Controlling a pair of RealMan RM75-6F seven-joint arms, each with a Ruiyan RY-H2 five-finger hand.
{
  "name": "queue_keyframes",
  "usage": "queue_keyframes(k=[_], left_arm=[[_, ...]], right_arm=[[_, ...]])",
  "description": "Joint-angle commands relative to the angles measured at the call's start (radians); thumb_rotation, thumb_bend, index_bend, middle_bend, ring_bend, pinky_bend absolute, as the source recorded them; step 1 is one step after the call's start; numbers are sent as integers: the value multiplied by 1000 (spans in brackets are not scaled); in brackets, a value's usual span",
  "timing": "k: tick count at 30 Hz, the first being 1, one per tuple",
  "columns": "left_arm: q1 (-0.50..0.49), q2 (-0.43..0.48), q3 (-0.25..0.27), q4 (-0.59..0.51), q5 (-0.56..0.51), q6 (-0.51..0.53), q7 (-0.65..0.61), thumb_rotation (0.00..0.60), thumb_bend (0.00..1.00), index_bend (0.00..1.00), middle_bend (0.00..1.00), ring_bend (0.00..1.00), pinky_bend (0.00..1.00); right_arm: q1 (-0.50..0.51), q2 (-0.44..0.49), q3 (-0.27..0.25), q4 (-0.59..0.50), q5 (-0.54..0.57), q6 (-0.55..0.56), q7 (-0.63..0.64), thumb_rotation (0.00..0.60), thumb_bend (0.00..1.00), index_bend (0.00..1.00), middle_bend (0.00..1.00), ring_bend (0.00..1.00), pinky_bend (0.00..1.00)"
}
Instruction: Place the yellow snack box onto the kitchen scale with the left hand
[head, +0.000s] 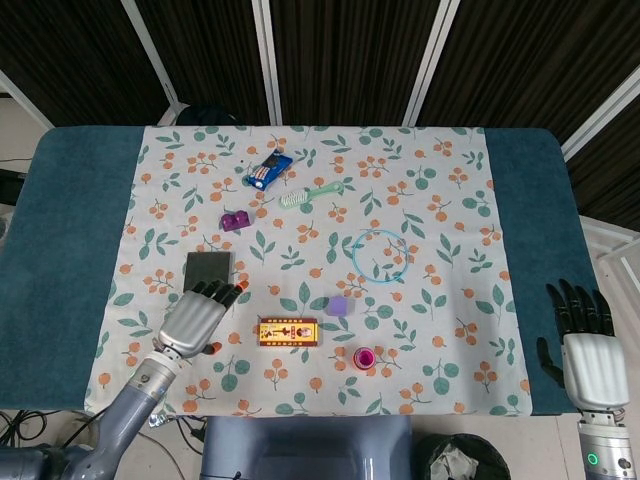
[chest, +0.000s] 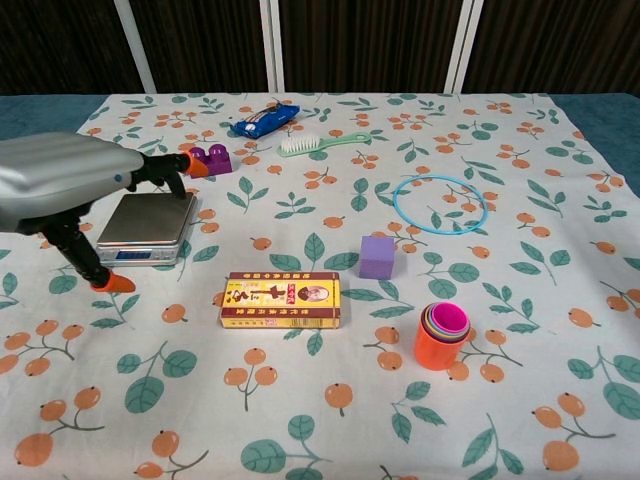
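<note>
The yellow snack box (head: 288, 331) (chest: 281, 300) lies flat on the floral cloth near the front, label up. Left of it and a little further back stands the kitchen scale (head: 208, 270) (chest: 147, 227), a silver platform with nothing on it. My left hand (head: 196, 317) (chest: 75, 190) hovers open over the scale's front edge, left of the box, its fingers spread with orange tips and holding nothing. My right hand (head: 585, 352) rests open at the table's right front corner, far from both.
A purple cube (chest: 377, 256) and a stack of coloured cups (chest: 441, 335) sit right of the box. Further back lie a purple brick (chest: 209, 159), a blue packet, a green brush (chest: 322, 143) and a blue ring (chest: 439, 204).
</note>
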Motion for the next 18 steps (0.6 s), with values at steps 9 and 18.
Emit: queue_keyframes(k=[9,18], left_arm=[[-103,-202,-61,-2,-266,73,212,600,25,79,219,151,227],[-159,-293,-74,60,-347,89,242,600,25,99,268,197,258]], right_arm=[[-2,4,2,5,3,3,6,600,513,34,67,58,14],[-1,4,2,6,3,3,7,600,514,34,67,58,14]])
